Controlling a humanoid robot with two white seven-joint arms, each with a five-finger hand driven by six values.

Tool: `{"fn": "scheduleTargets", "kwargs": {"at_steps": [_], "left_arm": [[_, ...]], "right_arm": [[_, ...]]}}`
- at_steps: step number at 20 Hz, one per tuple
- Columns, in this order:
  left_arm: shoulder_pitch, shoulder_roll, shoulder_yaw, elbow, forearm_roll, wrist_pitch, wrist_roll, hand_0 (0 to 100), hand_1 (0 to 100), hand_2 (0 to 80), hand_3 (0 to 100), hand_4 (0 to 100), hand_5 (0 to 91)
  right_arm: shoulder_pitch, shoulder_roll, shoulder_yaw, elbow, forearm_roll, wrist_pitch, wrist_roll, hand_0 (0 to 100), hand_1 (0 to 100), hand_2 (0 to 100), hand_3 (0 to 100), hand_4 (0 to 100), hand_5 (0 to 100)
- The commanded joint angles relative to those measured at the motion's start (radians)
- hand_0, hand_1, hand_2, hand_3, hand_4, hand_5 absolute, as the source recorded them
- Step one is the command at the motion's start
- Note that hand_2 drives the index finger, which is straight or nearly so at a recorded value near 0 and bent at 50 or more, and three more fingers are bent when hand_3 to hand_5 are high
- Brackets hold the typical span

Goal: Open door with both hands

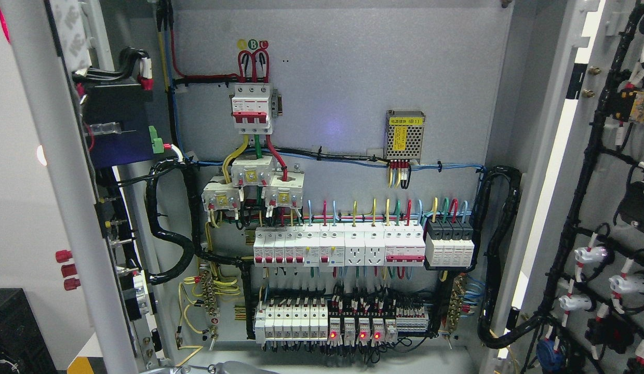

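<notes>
The cabinet stands wide open in the head view. Its left door point(57, 171) is swung out at the picture's left and shows its edge and inner fittings. The right door point(602, 208) is swung out at the right, its inner face carrying black cable looms and white lamp sockets. Between them lies the grey back panel point(353, 78) with a red-and-white main breaker point(252, 106), rows of white breakers point(337, 246) and relays with red lights point(353, 332). A sliver of grey metal point(213, 369) at the bottom edge, left of the middle, looks like part of my right arm. No fingers show.
A perforated power supply point(404, 135) with a yellow label hangs at the upper right of the panel. Thick black conduit point(166, 239) loops at the left side and another point(496, 259) at the right. A black box point(15, 332) sits at the lower left, outside the cabinet.
</notes>
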Motion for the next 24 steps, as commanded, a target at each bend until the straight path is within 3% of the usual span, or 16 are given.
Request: {"fn": "scheduleTargets", "kwargs": {"at_steps": [1, 16, 20, 24], "left_arm": [[0.000, 0.000, 0.000, 0.023, 0.000, 0.001, -0.003, 0, 0, 0.0, 0, 0, 0.0], [0.000, 0.000, 0.001, 0.023, 0.000, -0.001, -0.003, 0, 0, 0.0, 0, 0, 0.0], [0.000, 0.000, 0.000, 0.021, 0.000, -0.001, -0.003, 0, 0, 0.0, 0, 0, 0.0], [0.000, 0.000, 0.000, 0.023, 0.000, -0.001, -0.003, 0, 0, 0.0, 0, 0, 0.0]], "right_arm": [[-0.001, 0.040, 0.051, 0.016, 0.006, 0.001, -0.002, 0, 0, 0, 0, 0, 0], [-0.015, 0.113, 0.086, 0.092, 0.101, 0.001, -0.003, 0, 0, 0, 0, 0, 0], [-0.017, 0.125, 0.086, 0.098, 0.101, 0.001, -0.060, 0, 0, 0, 0, 0, 0], [-0.018, 0.129, 0.097, 0.096, 0.101, 0.001, -0.065, 0, 0, 0, 0, 0, 0]]}}
